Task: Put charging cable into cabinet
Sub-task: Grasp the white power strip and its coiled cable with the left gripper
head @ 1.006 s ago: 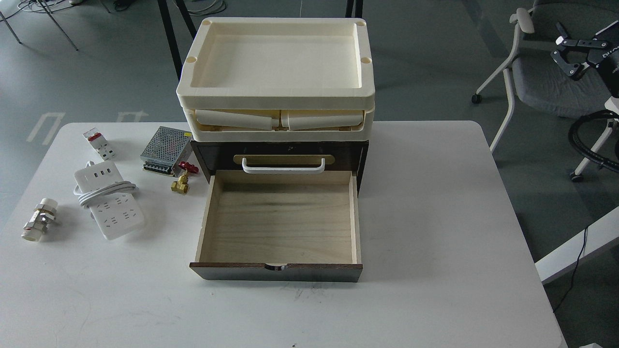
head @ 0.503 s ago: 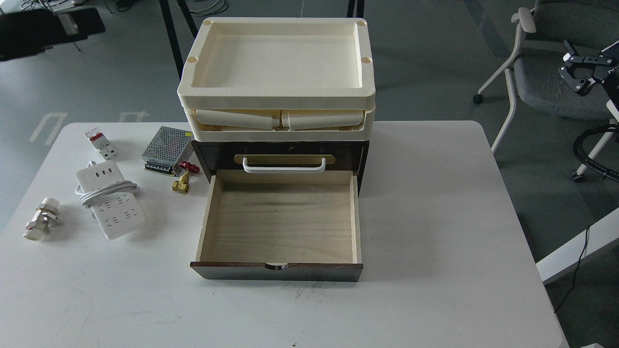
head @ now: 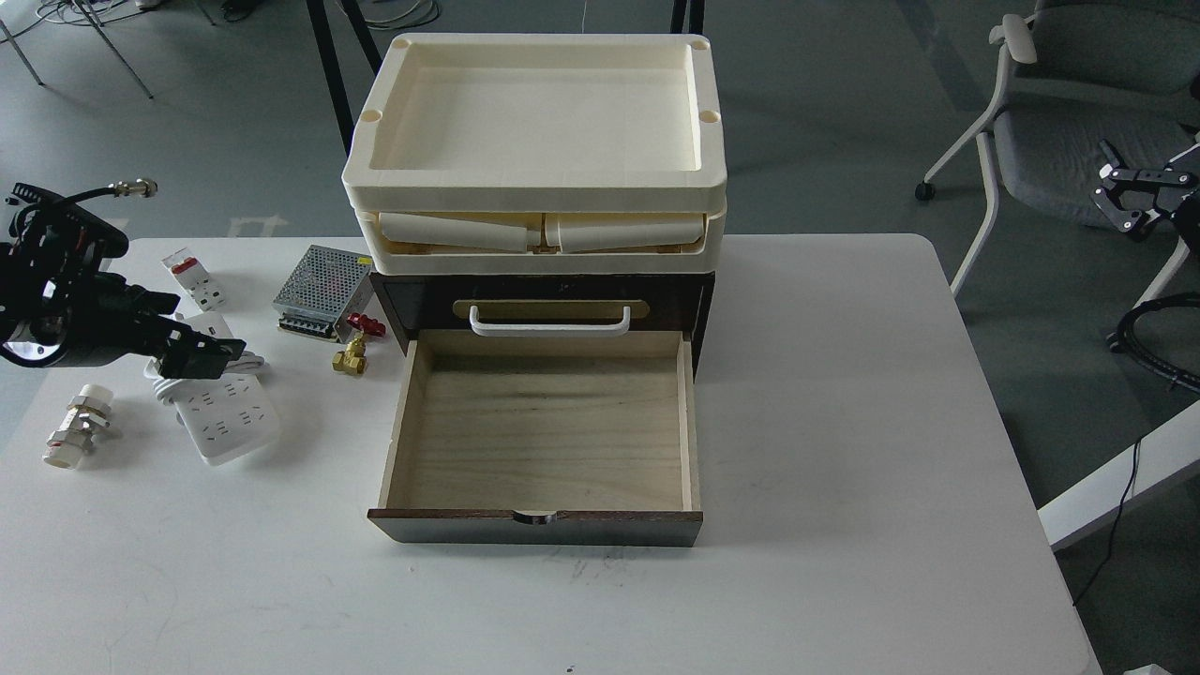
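Note:
The charging cable (head: 230, 422), a white power strip with its cord looped round it, lies on the table's left side. My left gripper (head: 202, 354) hangs over the strip's far end and cord, hiding that part; its dark fingers cannot be told apart. The cabinet (head: 422, 300) stands mid-table, its pale wood drawer (head: 544, 431) pulled out and empty, with a white bar handle (head: 549, 323) above it and cream trays (head: 534, 122) stacked on top. My right gripper (head: 1130, 192) is off the table at the far right, fingers spread and empty.
A white-and-red breaker (head: 192, 278), a perforated metal power-supply box (head: 322, 289), a brass valve with a red handle (head: 354, 347) and a pipe fitting (head: 77, 427) lie around the strip. A grey chair (head: 1059, 141) stands at the right, beyond the table.
My left arm has come in from the left and now hangs over the power strip. My right gripper has moved right and down, away from the table.

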Robot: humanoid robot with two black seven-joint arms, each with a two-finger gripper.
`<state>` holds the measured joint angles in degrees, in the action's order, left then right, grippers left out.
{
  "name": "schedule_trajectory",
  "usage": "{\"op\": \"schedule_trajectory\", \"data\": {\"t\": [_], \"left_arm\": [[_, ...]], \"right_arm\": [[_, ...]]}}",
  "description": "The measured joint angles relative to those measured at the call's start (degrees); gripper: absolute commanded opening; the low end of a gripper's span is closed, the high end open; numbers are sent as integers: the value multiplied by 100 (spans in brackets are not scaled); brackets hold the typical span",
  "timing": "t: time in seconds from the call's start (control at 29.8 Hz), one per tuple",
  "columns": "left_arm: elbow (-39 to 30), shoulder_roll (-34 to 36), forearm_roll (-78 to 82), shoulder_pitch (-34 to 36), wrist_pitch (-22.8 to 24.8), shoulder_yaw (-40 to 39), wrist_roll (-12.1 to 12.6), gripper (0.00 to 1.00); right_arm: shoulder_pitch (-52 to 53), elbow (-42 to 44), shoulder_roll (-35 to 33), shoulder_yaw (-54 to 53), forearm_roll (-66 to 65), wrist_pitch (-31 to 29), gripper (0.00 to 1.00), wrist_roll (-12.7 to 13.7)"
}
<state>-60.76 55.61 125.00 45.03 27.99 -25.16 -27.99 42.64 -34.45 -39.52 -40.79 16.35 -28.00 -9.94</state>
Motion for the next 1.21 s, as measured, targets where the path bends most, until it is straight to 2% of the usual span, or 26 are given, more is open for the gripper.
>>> {"op": "schedule_trajectory", "data": {"t": [0.27, 0.57, 0.74, 0.94, 1.21], "left_arm": [[1096, -659, 2, 212, -60, 721, 2, 93], [2755, -1501, 1, 266, -1089, 929, -1, 85], [2937, -1600, 1, 269, -1224, 1216, -1, 77], [2955, -1622, 1, 268, -1253, 1521, -1, 61], [3006, -1635, 1, 262, -1259, 1727, -1, 55]], "right_arm": [[-28, 40, -58, 0, 0, 0, 100, 0], [-70, 92, -63, 0, 0, 0, 100, 0], [-98, 210, -68, 0, 0, 0, 100, 0], [-106, 238, -68, 0, 0, 0, 100, 1], [-116, 355, -67, 0, 0, 0, 100, 0]]}}
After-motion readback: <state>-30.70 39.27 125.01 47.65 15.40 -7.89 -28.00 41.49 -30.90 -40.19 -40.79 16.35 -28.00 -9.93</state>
